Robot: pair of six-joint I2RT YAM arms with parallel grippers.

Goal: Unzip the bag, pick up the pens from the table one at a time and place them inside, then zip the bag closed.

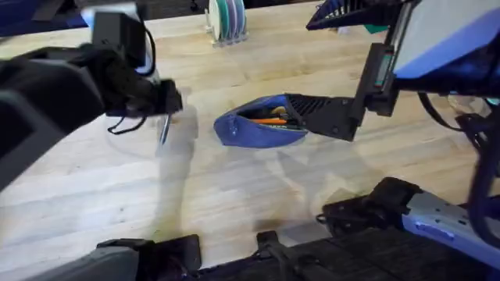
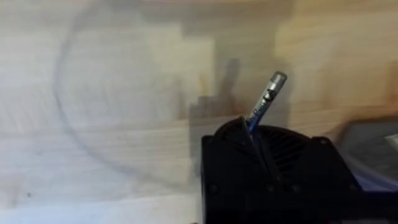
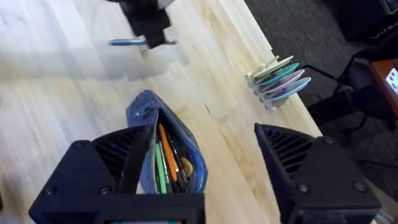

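Note:
The blue-grey bag (image 1: 248,126) lies open in the middle of the table (image 1: 234,203), with orange and green pens (image 3: 163,158) showing inside it. My right gripper (image 1: 297,117) is open high above the table, clear of the bag, with its fingers wide apart. To the left of the bag, my left gripper (image 1: 167,104) is shut on a silvery-grey pen (image 1: 164,129) held above the table. The pen's (image 2: 264,102) tip sticks out from between the black fingers (image 2: 245,140).
A rack of pale round discs (image 1: 226,19) stands at the table's far edge, seen also as the disc rack (image 3: 278,78) in the right wrist view. A faint curved shadow of a cable lies on the wood below the left gripper.

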